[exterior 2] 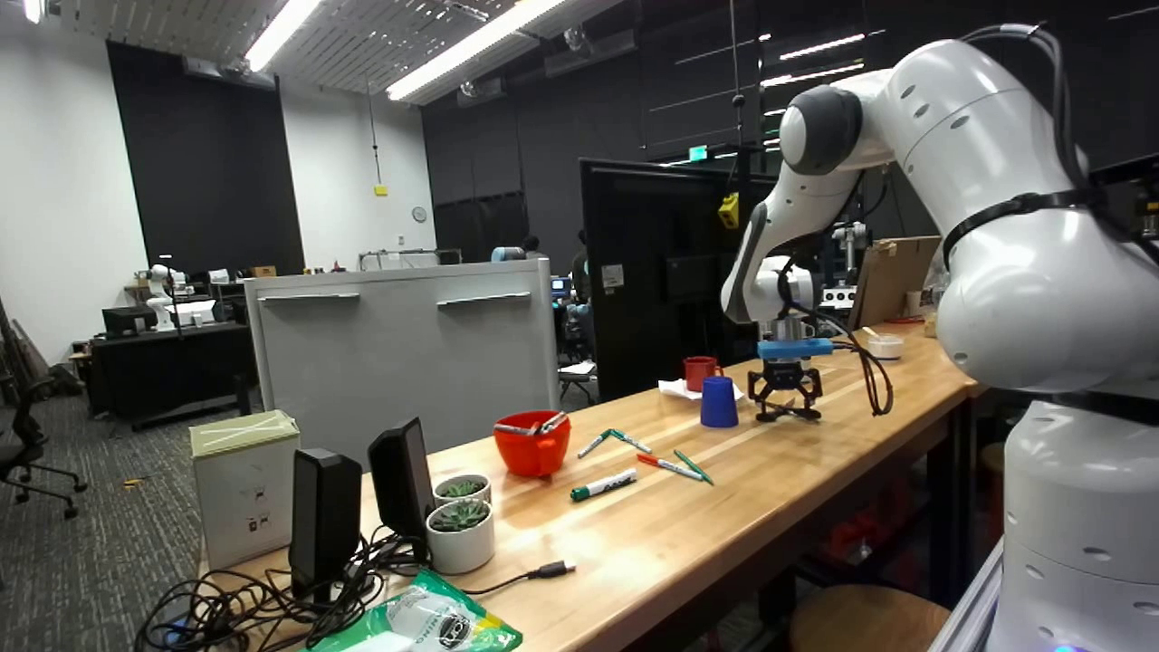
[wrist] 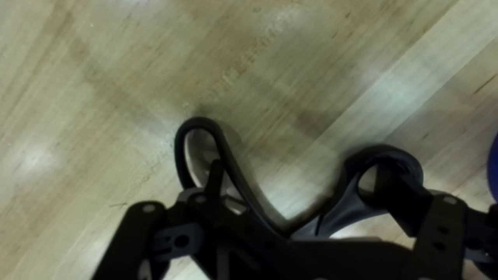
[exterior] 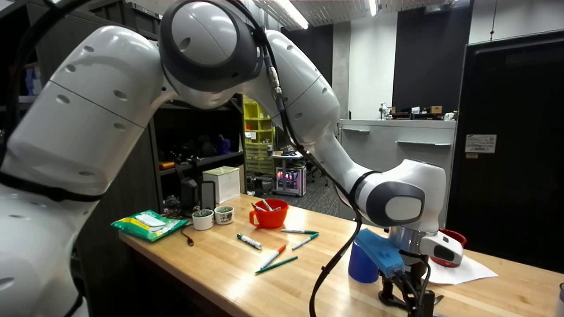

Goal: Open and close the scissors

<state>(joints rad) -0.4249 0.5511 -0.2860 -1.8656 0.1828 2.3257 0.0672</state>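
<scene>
Scissors (wrist: 334, 212): in the wrist view they lay on the tabletop (wrist: 116, 97), blades hidden below the gripper (wrist: 300, 171).
Loops (wrist: 181, 151): they were spread in a V, so opening looked done; closing was left.
Gripper: its jaws stood wide apart, one tip seemingly inside each loop, with nothing pinched between.
Blue cup (exterior: 362, 269): in an exterior view it stood left of the gripper, which hid most of the scissors.
Red mug (exterior 2: 700, 372): in an exterior view it sat beyond the blue cup, both jaws showing; the scissors were a thin dark sliver there, their loops plain only from the wrist.
</scene>
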